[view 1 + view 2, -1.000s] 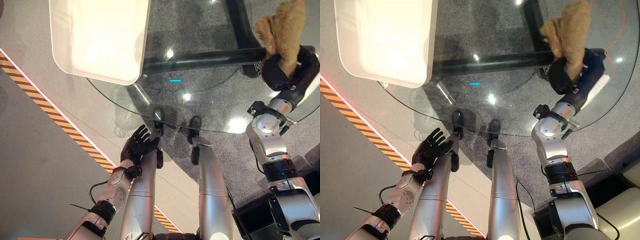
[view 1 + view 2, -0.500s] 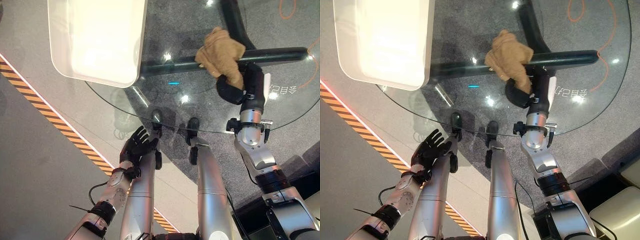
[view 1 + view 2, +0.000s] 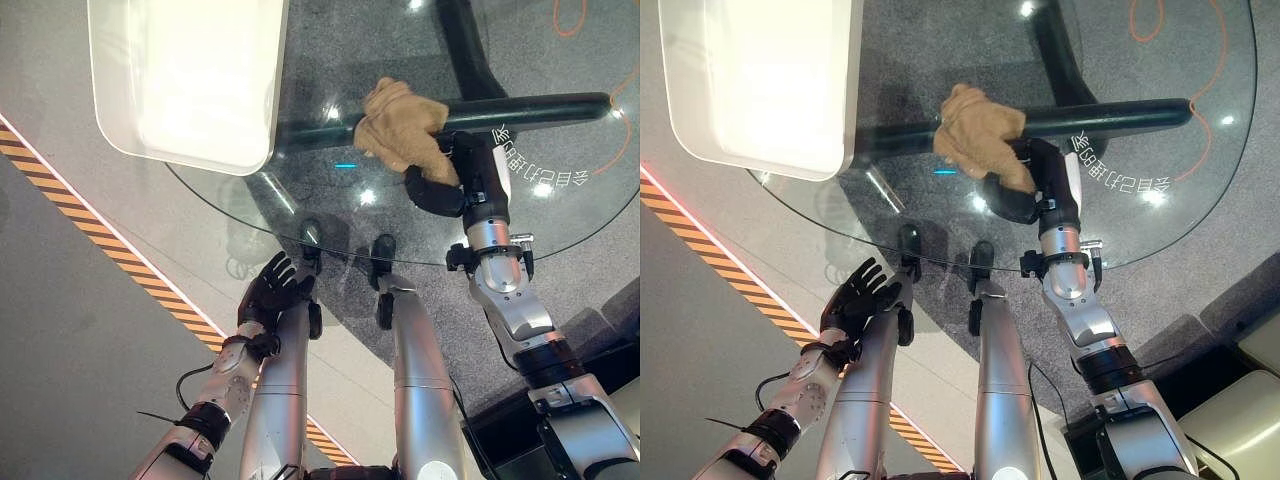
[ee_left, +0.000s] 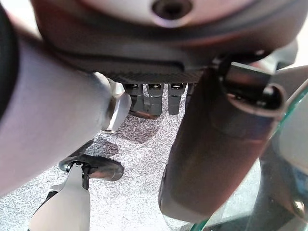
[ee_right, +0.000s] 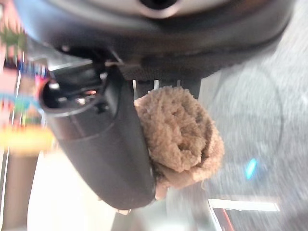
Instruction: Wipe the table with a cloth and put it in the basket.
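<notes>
1. The cloth (image 3: pixel 402 128), tan and bunched, lies on the glass table (image 3: pixel 560 215), over the spot where the dark frame bar (image 3: pixel 530 108) runs beneath the glass.
2. My right hand (image 3: pixel 447 178) has it: my fingers are curled round the near part of the cloth, and the rest spreads out past them toward the basket. In my right wrist view the thumb (image 5: pixel 103 144) lies along the side of the wad (image 5: pixel 180 134) and pins it against my palm.
3. The basket (image 3: pixel 180 80), white and shallow, sits on the far left part of the table, its near corner over the glass rim. It is well apart from the cloth, with bare glass between them.
4. My left hand (image 3: pixel 272 293) hangs below the near edge of the table, off the glass, fingers spread and relaxed, holding nothing.
5. Under the glass I see grey speckled floor; a yellow-and-black striped line (image 3: pixel 90 225) runs slantwise across the floor at my left.
</notes>
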Motion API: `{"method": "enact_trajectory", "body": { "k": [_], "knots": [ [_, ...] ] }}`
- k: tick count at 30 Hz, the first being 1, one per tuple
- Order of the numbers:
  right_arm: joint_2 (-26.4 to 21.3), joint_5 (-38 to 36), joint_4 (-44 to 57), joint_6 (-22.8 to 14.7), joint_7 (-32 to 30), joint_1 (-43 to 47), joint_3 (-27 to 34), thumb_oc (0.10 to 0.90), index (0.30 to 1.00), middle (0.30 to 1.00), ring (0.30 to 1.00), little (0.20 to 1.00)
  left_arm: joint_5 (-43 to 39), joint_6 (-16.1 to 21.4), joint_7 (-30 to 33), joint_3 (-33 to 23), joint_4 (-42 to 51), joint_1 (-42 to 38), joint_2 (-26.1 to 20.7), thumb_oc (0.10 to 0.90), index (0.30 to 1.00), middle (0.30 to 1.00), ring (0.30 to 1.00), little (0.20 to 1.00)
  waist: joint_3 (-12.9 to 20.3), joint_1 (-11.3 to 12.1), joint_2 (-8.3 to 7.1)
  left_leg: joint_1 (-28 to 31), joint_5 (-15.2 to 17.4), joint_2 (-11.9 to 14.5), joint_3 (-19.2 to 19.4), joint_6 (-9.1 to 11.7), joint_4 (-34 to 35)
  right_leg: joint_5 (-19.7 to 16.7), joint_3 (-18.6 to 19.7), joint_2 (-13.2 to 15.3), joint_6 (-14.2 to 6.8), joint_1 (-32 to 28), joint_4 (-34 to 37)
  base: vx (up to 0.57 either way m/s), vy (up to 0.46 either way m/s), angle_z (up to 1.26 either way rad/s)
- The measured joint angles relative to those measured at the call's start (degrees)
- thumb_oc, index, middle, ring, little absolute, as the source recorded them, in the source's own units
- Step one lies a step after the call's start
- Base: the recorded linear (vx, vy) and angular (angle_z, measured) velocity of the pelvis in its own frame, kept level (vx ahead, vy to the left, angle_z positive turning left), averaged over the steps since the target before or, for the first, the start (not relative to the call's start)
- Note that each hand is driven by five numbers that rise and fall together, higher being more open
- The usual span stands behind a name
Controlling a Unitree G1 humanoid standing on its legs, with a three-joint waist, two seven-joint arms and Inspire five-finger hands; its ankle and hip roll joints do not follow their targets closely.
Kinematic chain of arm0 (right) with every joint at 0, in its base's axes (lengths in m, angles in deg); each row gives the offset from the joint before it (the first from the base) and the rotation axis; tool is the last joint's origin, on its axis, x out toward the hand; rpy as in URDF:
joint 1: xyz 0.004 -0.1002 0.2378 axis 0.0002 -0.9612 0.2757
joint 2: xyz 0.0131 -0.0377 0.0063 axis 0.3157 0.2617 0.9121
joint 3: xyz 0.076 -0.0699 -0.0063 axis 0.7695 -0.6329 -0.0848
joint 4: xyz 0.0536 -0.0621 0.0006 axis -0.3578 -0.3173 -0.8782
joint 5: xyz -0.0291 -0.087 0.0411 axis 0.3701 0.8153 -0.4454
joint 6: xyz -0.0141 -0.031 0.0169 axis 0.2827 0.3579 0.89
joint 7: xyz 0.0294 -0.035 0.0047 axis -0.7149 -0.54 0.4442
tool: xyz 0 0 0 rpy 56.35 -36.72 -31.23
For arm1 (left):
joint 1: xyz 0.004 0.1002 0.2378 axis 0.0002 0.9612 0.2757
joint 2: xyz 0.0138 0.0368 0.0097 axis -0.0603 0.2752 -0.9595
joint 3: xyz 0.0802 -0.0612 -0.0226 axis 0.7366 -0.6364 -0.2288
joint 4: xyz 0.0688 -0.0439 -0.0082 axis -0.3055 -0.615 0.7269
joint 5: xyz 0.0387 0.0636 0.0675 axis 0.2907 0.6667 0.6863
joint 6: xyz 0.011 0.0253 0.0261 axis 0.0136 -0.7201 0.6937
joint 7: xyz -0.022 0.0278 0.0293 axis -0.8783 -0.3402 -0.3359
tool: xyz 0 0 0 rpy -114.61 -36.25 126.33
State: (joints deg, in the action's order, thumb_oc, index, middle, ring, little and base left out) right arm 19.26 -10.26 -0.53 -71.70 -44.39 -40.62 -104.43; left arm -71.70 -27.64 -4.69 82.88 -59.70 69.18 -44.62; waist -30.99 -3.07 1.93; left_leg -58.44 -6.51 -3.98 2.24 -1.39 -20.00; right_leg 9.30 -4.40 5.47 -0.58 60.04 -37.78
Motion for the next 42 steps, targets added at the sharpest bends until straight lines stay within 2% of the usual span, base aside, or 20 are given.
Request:
{"method": "enact_trajectory", "body": {
  "k": [2,6,15,23,28,34,36,42],
  "knots": [
    [0.4,-0.2,0.0,-0.2,2.6,0.5,-3.4,0.100,0.300,0.300,0.300,0.200,-0.4,0.0,-0.1,0.0,0.0,0.0,0.0,0.800,0.900,0.900,0.900,0.900,0.0,0.2,0.01,0.0,-0.1,0.0,-0.3,0.2,0.0,0.1,-0.2,0.0,0.2,0.0,-0.2,0.00,-0.010,0.04],
    [0.8,-0.6,0.0,-0.5,4.0,-0.2,-5.8,0.100,0.300,0.300,0.300,0.200,-1.2,0.1,-0.7,0.1,0.6,0.0,-0.1,0.800,0.900,0.900,0.900,0.900,0.0,0.9,0.02,0.0,-0.1,0.1,-0.4,0.2,0.0,0.1,-0.3,0.0,0.3,0.0,-0.4,0.00,0.000,0.00],
    [0.8,-0.7,-0.1,-0.7,1.3,-0.5,-4.4,0.100,0.300,0.300,0.300,0.200,-1.4,0.1,-0.5,0.5,1.1,0.0,-0.1,0.800,0.900,0.900,0.900,0.900,0.0,1.1,0.02,0.2,-0.4,-0.2,-0.7,0.5,-0.1,0.1,-0.3,0.2,0.3,-0.1,-0.9,0.00,0.000,0.00],
    [0.9,-1.2,-0.3,-0.7,0.0,-4.2,-1.3,0.100,0.300,0.300,0.300,0.200,-5.8,0.2,-1.1,-1.5,1.2,3.1,-0.1,0.800,0.900,0.900,0.900,0.900,0.0,1.1,0.02,2.9,-0.4,0.0,-1.3,0.5,0.2,0.3,-1.2,0.2,0.9,-2.9,-0.8,-0.01,-0.009,0.02],
    [2.0,-1.4,-0.3,-0.7,0.0,-6.7,-0.2,0.100,0.300,0.300,0.300,0.200,-14.0,-0.4,-7.2,-4.4,3.5,7.5,0.5,0.800,0.900,0.900,0.900,0.900,0.0,1.2,0.02,6.0,-0.5,0.2,-1.6,0.6,1.7,0.3,-1.5,-0.1,1.1,-5.9,0.3,-0.03,-0.037,0.01],
    [3.6,-3.0,-0.2,-0.7,0.1,-8.5,0.7,0.100,0.300,0.300,0.300,0.200,-16.1,-1.3,-10.3,-5.6,6.8,9.9,1.0,0.800,0.900,0.900,0.900,0.900,0.0,1.3,0.02,9.5,-1.0,0.3,-2.0,1.0,3.1,0.3,-1.8,-0.2,1.1,-9.5,1.6,-0.04,-0.053,0.02],
    [3.7,-3.0,-0.2,-0.7,0.2,-8.8,0.9,0.100,0.300,0.300,0.300,0.200,-16.4,-2.9,-11.2,-6.4,7.8,10.7,1.0,0.800,0.900,0.900,0.900,0.900,0.0,1.4,0.01,11.6,-1.8,0.3,-2.4,1.2,4.1,0.3,-2.7,-0.3,1.1,-11.7,2.4,-0.11,-0.056,0.07],
    [3.8,-3.5,0.5,-0.6,0.6,-9.4,2.5,0.100,0.300,0.300,0.300,0.200,-20.3,-6.4,-15.3,-8.8,8.0,11.7,0.9,0.800,0.900,0.900,0.900,0.900,0.0,2.1,0.04,14.5,-1.6,0.6,-3.1,1.5,5.4,0.5,-3.2,-0.5,1.8,-14.3,3.1,-0.04,-0.013,0.05]
  ]
}}
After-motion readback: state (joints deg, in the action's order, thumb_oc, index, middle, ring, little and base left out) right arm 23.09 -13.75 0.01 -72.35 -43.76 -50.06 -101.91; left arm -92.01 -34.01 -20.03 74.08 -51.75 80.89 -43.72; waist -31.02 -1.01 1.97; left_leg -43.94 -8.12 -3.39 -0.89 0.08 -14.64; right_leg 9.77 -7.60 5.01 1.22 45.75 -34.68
